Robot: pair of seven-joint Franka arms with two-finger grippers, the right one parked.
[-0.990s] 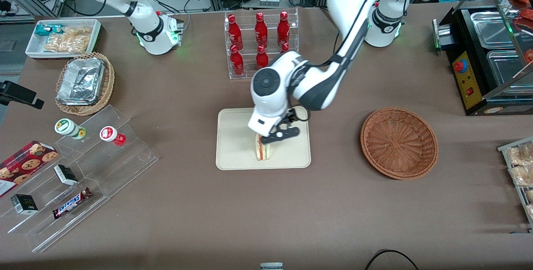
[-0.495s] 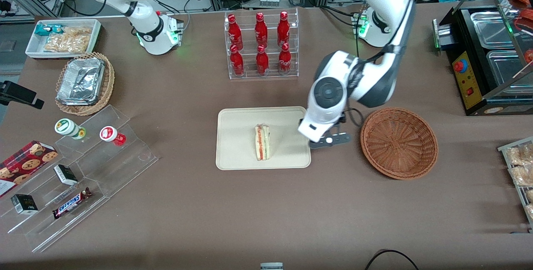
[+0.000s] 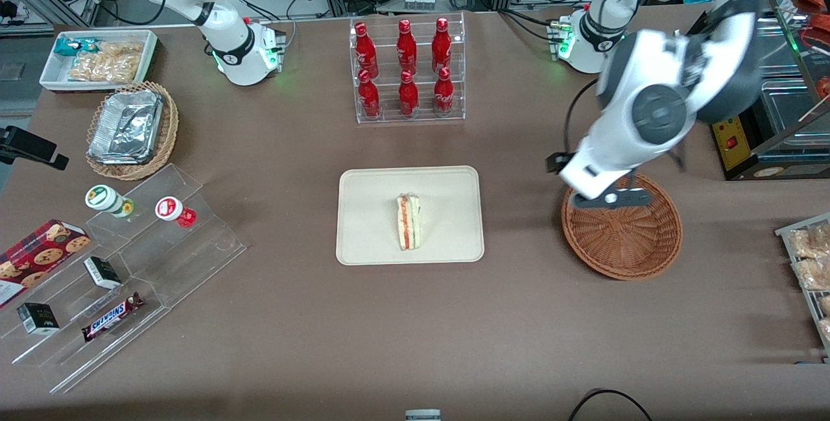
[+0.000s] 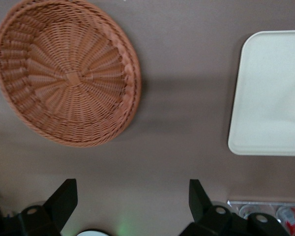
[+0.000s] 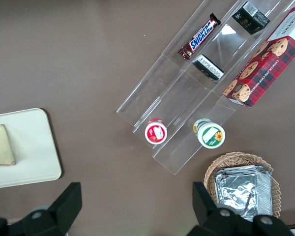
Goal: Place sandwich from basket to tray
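The sandwich [image 3: 408,221] lies on the cream tray [image 3: 366,242], with its red and green filling edge up, free of any gripper. It also shows in the right wrist view [image 5: 1,145] on the tray [image 5: 34,147]. The reddish-brown basket [image 3: 622,239] is empty and stands beside the tray toward the working arm's end. My left gripper [image 3: 606,199] is open and empty, raised high over the basket's rim. In the left wrist view, the gripper [image 4: 132,201] holds nothing, with its jaws wide apart, and the basket [image 4: 69,73] and tray [image 4: 270,98] lie far below.
A clear rack of red bottles [image 3: 405,71] stands farther from the camera than the tray. A black machine [image 3: 765,84] and a snack rack [image 3: 810,259] flank the basket. A stepped acrylic stand [image 3: 130,265], a foil-filled tan basket [image 3: 133,129] and a white bin [image 3: 97,58] lie toward the parked arm's end.
My gripper let go of the sandwich on the tray, then rose and swung away toward the working arm's end, over the basket. The sandwich stays on the tray.
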